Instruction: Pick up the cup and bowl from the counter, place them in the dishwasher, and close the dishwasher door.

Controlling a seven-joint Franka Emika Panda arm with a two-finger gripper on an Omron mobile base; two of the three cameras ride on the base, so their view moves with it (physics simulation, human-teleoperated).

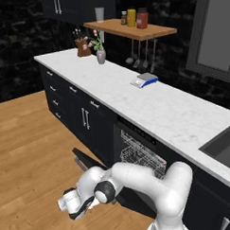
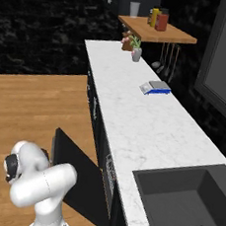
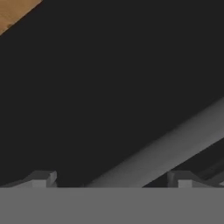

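The left base view looks forward and down from behind the arm, which rises at its lower right; the surface (image 1: 149,103) runs from upper left to lower right, the dishwasher (image 1: 140,156) at lower centre. The right base view looks along the same surface (image 2: 143,123) from the other side, sharing the wooden shelf (image 2: 156,30) at top. The hand view sits very close against the dishwasher door (image 3: 100,87), its silver handle (image 3: 175,144) crossing the lower right.

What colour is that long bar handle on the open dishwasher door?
Silver-grey, on the flat black dishwasher door; the handle shows best in the hand view.
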